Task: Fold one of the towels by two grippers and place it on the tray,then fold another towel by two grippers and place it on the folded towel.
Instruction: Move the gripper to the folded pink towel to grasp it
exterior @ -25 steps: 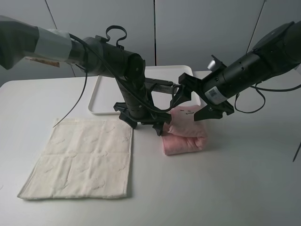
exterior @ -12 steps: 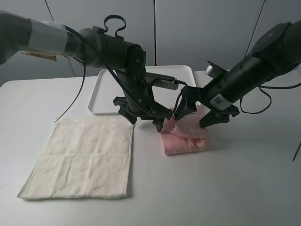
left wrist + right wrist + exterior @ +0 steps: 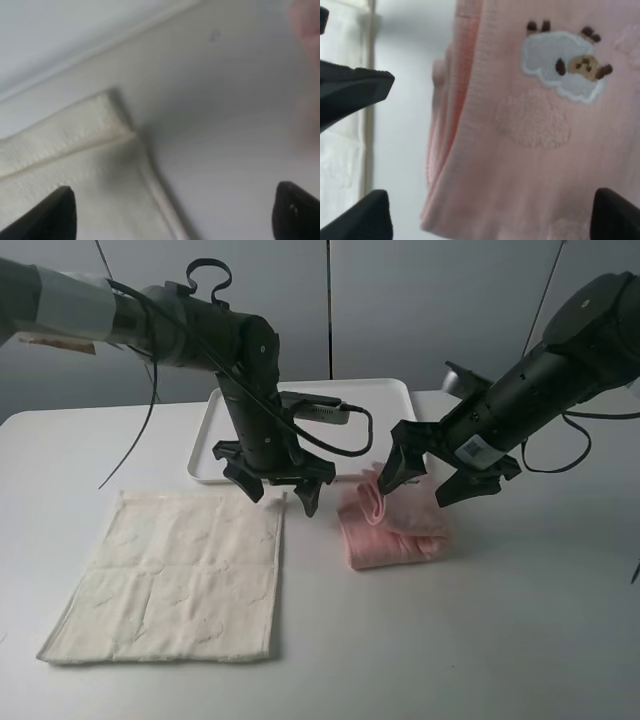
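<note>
- Lying on the table point(image 3: 520, 640), the pink towel point(image 3: 392, 535) is a small thick bundle. It sits just in front of the tray point(image 3: 390, 405), not on it, with a gap between it and the cream towel point(image 3: 175, 575).
- It should handle as light, soft and limp. The layers will likely sag or slide open if it is lifted from one point only.
- My judgement is to take it at two opposite sides of the bundle, pinching through all the layers near the folded edges. One flap on the side nearest the cream towel stands up slightly and looks loose.
- The cloth is looped terry with a fine ribbed weave, seen close in the right wrist view point(image 3: 485, 165). It carries a raised sheep patch point(image 3: 565, 62) in white and tan, and its edges are rounded and puffy.
- The right gripper point(image 3: 412, 495) hangs over the bundle with its dark prongs spread wide, one to each side, pinching nothing that I can see.
- The left gripper point(image 3: 280, 495) is likewise spread and empty. It hovers over the far corner of the cream towel, near the tray's front rim.
- The cream towel lies flat and square, one layer thick, with a stitched hem point(image 3: 75, 137) and faint crease lines. It will drape even more readily.
- The tray is smooth, rigid white plastic with a low rim and rounded corners. The table is a plain matt white.
</note>
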`<move>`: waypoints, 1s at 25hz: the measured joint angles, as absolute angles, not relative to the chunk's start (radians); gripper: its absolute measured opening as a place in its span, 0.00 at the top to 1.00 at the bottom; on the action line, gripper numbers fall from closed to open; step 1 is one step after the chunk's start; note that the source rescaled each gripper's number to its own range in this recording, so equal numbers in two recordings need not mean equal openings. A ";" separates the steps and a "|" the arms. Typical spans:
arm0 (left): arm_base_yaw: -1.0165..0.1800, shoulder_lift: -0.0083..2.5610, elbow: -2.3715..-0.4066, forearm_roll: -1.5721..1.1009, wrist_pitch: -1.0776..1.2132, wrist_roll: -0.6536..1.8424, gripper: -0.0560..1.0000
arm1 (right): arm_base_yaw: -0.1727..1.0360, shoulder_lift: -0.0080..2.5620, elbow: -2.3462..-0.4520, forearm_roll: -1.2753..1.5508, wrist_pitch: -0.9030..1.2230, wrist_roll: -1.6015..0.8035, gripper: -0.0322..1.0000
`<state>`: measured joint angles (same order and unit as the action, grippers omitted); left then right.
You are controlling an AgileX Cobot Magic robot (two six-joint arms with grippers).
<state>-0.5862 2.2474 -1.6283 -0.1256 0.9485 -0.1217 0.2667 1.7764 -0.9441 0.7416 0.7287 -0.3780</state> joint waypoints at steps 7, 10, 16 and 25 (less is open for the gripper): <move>-0.527 2.192 -1.628 -0.209 0.943 -0.025 0.00 | 0.267 1.755 -0.944 0.722 0.720 -0.362 0.00; -0.493 2.166 -1.628 -0.209 0.943 -0.007 0.00 | 0.258 1.751 -0.944 0.720 0.700 -0.336 0.00; -0.427 2.124 -1.628 -0.209 0.985 0.053 0.00 | 0.188 1.739 -0.968 0.719 0.689 -0.322 0.00; -0.411 2.124 -1.630 -0.213 1.027 0.111 0.00 | 0.126 1.836 -1.052 0.667 0.779 -0.322 0.00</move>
<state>-0.4111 2.1239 -1.6299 -0.2129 1.0269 0.1109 0.1256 1.8357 -1.0517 0.6670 0.7786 -0.3223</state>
